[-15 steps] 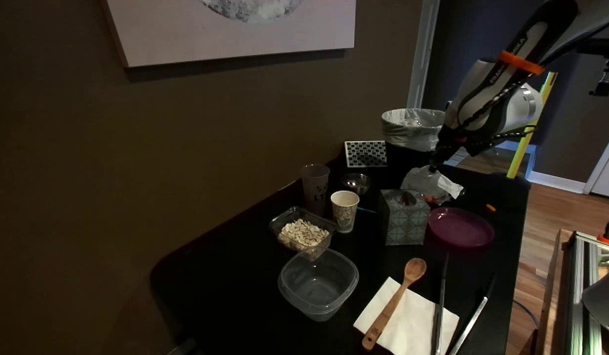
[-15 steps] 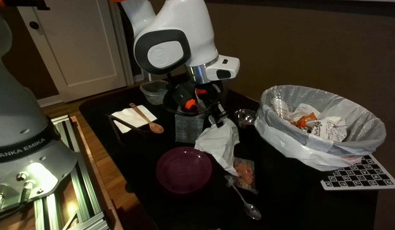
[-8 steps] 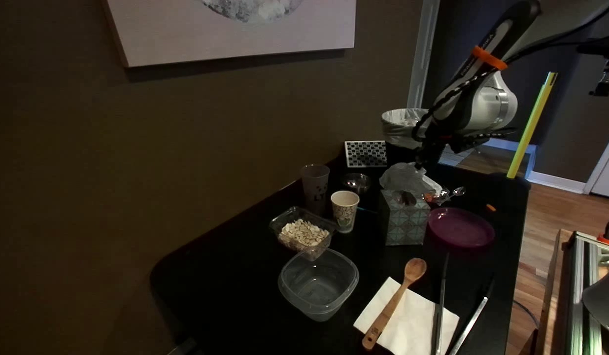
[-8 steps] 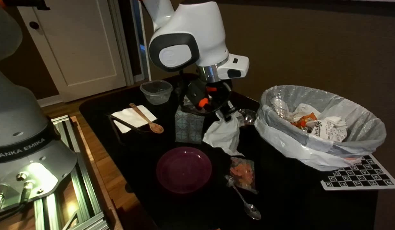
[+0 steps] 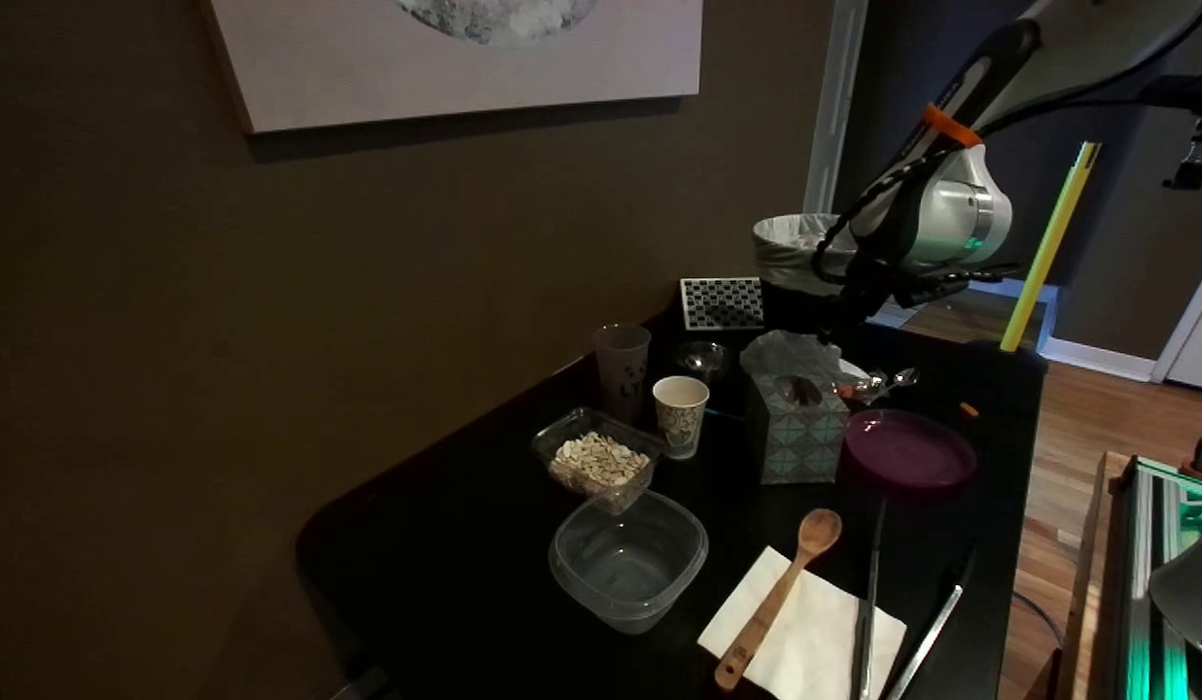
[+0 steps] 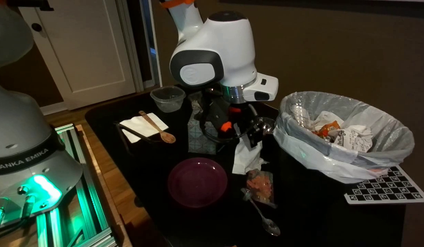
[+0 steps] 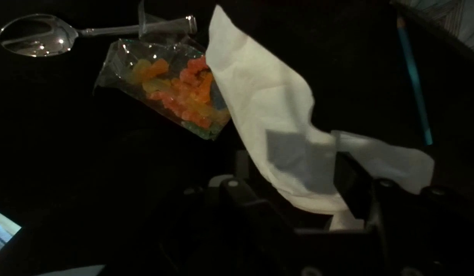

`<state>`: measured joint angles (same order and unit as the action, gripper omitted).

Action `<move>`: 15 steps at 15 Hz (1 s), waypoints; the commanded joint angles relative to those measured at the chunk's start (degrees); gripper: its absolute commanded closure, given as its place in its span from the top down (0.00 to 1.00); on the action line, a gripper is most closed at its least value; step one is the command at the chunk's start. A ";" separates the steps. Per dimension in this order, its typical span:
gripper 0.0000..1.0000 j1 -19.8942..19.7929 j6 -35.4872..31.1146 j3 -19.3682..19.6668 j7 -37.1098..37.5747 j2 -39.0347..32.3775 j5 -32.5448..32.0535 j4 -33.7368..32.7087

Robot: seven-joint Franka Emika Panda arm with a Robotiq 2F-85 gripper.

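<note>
My gripper (image 7: 296, 174) stands open, its fingers apart on either side of a crumpled white tissue (image 7: 267, 103). In the wrist view the tissue runs between the jaws and continues behind the right-hand finger (image 7: 352, 184); whether it touches that finger I cannot tell. An exterior view has the tissue (image 6: 247, 159) just below the gripper, beside the patterned tissue box (image 6: 201, 137). A clear bag of gummy candies (image 7: 179, 92) lies against the tissue's far end, with a metal spoon (image 7: 41, 36) by it. From behind the tissue box (image 5: 800, 437), only part of the tissue shows in an exterior view.
A lined trash bin (image 6: 342, 161) with rubbish stands near the gripper, a checkered board (image 6: 387, 188) under it. A purple plate (image 6: 197, 183), a glass bowl (image 6: 267, 125), a teal pencil (image 7: 413, 80), a paper cup (image 5: 681, 418) and a wooden spoon (image 5: 781, 593) are on the table.
My gripper carried the tissue across, toward the trash bin, staying at about the same height. Its jaws have spread apart around the tissue. The light on the robot's base turned from white to green.
</note>
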<state>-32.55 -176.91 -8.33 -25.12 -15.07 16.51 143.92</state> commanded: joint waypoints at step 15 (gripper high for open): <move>1.00 11.07 28.15 16.87 9.11 6.86 -7.60 1.33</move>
<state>-23.89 -151.35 6.92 -16.09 -11.58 9.33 143.87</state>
